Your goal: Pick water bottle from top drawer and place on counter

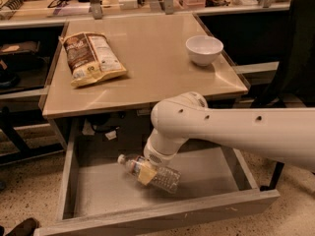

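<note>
The water bottle [165, 179], clear with a white cap and a red-and-white label, lies tilted inside the open top drawer [157, 216], cap toward the left. My white arm reaches in from the right and bends down into the drawer. My gripper [146, 173] is at the bottle's middle, with a tan finger pad [145, 175] pressed across the label. It looks shut on the bottle. The beige counter [152, 73] is directly above the drawer's back part.
A snack bag [91, 58] lies on the counter's left side and a white bowl [204, 49] stands at its right. A cluttered bench with metal posts [93, 6] runs behind. Cables hang under the counter at the drawer's back left [101, 129].
</note>
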Robot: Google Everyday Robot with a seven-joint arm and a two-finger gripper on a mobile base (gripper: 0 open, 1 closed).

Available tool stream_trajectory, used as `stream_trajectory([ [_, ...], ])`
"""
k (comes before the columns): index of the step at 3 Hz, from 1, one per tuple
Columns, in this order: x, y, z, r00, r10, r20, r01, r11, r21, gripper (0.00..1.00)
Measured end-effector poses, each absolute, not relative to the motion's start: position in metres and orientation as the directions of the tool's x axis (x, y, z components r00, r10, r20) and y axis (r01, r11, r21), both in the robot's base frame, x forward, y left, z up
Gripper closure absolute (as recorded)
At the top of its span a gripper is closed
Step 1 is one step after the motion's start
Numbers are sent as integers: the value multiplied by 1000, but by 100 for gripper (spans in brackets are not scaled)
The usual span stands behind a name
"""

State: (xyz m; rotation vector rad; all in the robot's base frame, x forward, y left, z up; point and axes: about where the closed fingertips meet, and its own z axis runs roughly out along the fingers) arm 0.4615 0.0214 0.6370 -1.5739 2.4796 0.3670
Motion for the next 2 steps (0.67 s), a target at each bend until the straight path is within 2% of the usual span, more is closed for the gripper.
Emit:
stream_trajectory([
  [2,455,4,728,-461,-845,-269,-883,468,45,100],
])
